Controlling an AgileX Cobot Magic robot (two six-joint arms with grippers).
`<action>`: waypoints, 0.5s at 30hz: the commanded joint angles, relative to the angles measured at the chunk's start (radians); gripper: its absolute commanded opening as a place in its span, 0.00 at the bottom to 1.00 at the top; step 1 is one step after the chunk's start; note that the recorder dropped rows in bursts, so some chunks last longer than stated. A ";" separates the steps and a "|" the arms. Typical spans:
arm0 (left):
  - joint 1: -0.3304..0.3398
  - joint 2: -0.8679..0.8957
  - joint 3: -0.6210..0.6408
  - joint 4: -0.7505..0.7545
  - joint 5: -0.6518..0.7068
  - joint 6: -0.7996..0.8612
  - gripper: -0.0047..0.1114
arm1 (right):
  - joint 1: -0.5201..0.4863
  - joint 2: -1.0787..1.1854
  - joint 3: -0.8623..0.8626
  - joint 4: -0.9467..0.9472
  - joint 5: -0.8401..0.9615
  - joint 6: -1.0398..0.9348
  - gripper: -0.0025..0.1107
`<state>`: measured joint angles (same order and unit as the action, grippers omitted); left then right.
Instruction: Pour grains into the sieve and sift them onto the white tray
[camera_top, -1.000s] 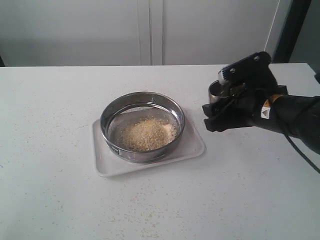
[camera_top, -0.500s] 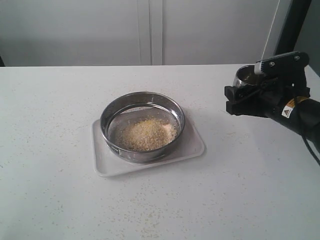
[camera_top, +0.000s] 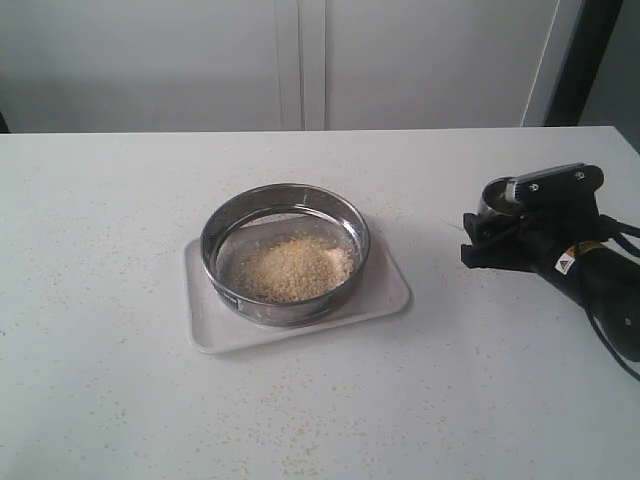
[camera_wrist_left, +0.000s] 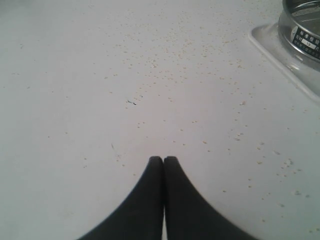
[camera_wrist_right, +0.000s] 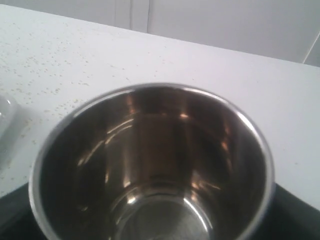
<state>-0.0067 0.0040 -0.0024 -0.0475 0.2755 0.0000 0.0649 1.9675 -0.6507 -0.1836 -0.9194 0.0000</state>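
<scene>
Right gripper standing wide, clamping empty steel cup upright, at right. Left gripper sitting closed, gripping nothing. Grains lying in sieve, resting on white tray, centre.

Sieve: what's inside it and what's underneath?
Inside the sieve is a heap of grains. Under it sits the white tray; the tray's middle is hidden by the sieve.
</scene>
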 joint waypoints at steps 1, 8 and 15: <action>-0.006 -0.004 0.002 -0.011 0.001 0.000 0.04 | -0.007 0.038 -0.042 0.018 -0.020 -0.026 0.02; -0.006 -0.004 0.002 -0.011 0.001 0.000 0.04 | -0.007 0.051 -0.073 0.063 -0.015 -0.026 0.02; -0.006 -0.004 0.002 -0.011 0.001 0.000 0.04 | -0.007 0.130 -0.134 0.152 -0.015 -0.023 0.02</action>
<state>-0.0067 0.0040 -0.0024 -0.0475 0.2755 0.0000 0.0629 2.0696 -0.7654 -0.0471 -0.9194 -0.0178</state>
